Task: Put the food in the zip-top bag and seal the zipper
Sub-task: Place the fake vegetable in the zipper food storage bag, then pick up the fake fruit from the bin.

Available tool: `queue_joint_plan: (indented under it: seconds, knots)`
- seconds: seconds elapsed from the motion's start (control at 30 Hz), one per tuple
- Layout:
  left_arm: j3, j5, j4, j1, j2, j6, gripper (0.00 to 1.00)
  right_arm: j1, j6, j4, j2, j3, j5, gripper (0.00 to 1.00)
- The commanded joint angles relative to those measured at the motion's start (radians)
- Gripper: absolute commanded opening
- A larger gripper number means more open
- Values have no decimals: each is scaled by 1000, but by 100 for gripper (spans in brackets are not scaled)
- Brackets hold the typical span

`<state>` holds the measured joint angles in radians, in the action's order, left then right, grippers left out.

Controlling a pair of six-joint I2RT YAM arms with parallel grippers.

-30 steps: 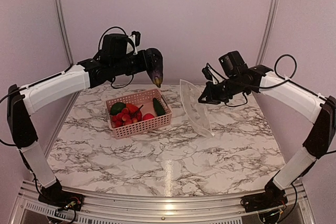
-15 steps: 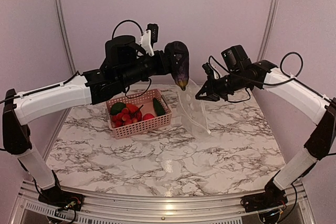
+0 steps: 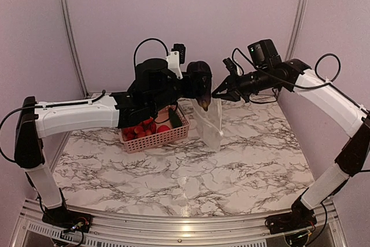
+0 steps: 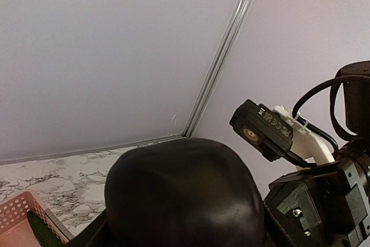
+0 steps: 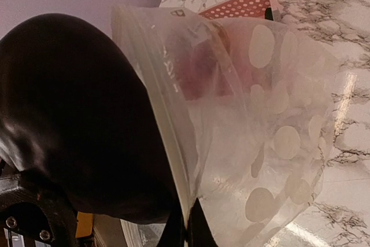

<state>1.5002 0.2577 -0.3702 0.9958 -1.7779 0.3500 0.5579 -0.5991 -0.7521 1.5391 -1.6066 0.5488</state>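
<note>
Left claw (image 3: pixel 191 83), one eggplant (image 3: pixel 202 88), at one bag (image 3: pixel 211 122)

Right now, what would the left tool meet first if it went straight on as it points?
Likely the zip-top bag the right tool holds; the left tool carries a dark food piece that would touch first; depth unclear.

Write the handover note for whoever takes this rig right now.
Left end effector: shut on the dark piece, tip at the mouth of the bag.
Right end effector: shut on the bag's mouth edge, holding it up.
Other food: in the basket.
Done: no food visibly inside the bag yet.
Left: drop the dark piece in, move the other food over, close the zipper.
</note>
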Motion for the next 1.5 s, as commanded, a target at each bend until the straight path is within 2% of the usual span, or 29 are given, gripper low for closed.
queue_joint_plan:
  seconds: [0.0, 0.07, 0.1, 0.33, 0.57, 0.67, 0.77, 0.9, 1.0, 1.13, 1.2, 1.27, 1.37, 1.47]
  knots:
    - [2, 73, -34, 6, -16, -8, 72, -4, -31, 15, 6, -38, 19, 0]
    - [13, 83, -27, 9, -19, -5, 94, -5, -36, 23, 6, -37, 18, 0]
    - [27, 87, -20, 10, -19, -7, 98, -6, -37, 26, 8, -37, 17, 0]
    - [144, 51, 15, 14, -14, -20, 99, -19, -29, 49, 15, -13, 0, 0]
    - [241, -62, 114, -21, 13, 82, 99, -71, 24, 28, 31, -15, -22, 0]
    - [217, -75, 162, -49, 55, 129, 99, -137, 77, -44, 42, -54, -65, 0]
    - [148, -70, 215, -79, 125, 137, 99, -202, 157, -136, 58, -151, -173, 0]
    - [46, -128, 322, -121, 201, 135, 99, -227, 250, -217, 85, -255, -293, 0]
    - [-12, -99, 455, -129, 238, 120, 99, -225, 283, -194, 87, -204, -312, 0]
    - [-59, -174, 527, -128, 263, 42, 99, -207, 269, -86, 54, -6, -298, 0]
    - [-70, -131, 562, -128, 272, 55, 99, -186, 257, -47, 49, 70, -282, 0]
    - [-101, -31, 586, -127, 294, 84, 99, -155, 256, -27, 50, 113, -271, 0]
    - [-148, 151, 624, -130, 314, 96, 99, -109, 265, -13, 57, 145, -252, 0]
    - [-183, 422, 703, -152, 307, 150, 99, -80, 259, 28, 49, 192, -193, 0]
